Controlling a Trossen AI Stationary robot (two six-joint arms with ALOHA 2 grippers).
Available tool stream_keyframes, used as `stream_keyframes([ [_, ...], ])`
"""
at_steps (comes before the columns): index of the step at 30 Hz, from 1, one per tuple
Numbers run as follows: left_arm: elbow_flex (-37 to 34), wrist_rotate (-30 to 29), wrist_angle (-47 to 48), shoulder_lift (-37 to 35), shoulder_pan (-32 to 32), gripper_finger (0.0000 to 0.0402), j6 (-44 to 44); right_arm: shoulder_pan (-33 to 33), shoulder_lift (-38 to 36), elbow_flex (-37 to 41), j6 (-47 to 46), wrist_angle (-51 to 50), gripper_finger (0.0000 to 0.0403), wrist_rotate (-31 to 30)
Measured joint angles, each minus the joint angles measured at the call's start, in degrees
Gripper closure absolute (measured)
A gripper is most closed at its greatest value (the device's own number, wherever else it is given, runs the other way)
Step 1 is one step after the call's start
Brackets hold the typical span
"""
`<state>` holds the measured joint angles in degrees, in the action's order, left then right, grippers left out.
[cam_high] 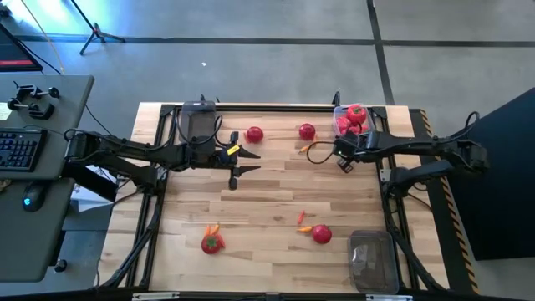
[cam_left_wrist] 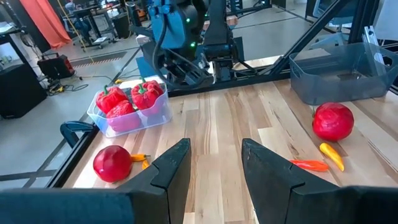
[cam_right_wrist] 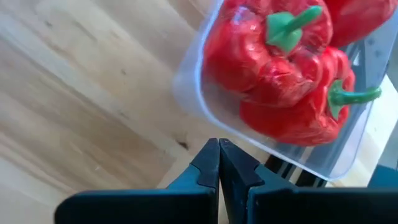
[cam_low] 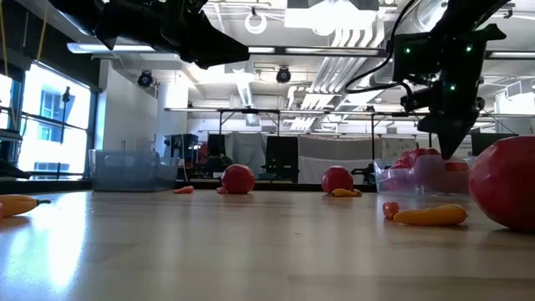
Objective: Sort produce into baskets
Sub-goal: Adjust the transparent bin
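Red peppers (cam_right_wrist: 280, 62) fill the clear basket (cam_high: 351, 119) at the far right. My right gripper (cam_right_wrist: 219, 165) hangs shut just beside that basket's near rim, above the wood, pointing steeply down; it also shows in the low view (cam_low: 451, 142). My left gripper (cam_left_wrist: 214, 168) stands open and nearly level over the table's middle (cam_high: 244, 163), with nothing between its fingers. Tomatoes lie on the wood at the far middle (cam_high: 254, 134) (cam_high: 307, 131), near right (cam_high: 322, 235) and near left (cam_high: 212, 243). Small orange chili peppers (cam_high: 305, 149) (cam_high: 303, 222) (cam_high: 211, 229) lie beside them.
An empty clear basket (cam_high: 372, 257) stands at the near right corner, another (cam_high: 199, 124) at the far left beside my left arm. The table's dark frame rails run along its edges. A desk with a keyboard (cam_high: 18, 149) stands off the left side.
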<state>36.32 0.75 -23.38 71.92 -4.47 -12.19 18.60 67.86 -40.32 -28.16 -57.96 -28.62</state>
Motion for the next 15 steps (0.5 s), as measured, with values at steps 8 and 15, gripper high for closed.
stream_keyframes([
  [8,0.0,0.0,0.0,0.0,0.0,0.0273,0.0,3.7,0.0,0.0,1.2,4.0,0.0403,0.0],
  [15,0.0,0.0,1.1,0.0,0.0,0.0273,0.0,5.0,0.0,0.0,3.7,10.5,0.0403,0.7],
])
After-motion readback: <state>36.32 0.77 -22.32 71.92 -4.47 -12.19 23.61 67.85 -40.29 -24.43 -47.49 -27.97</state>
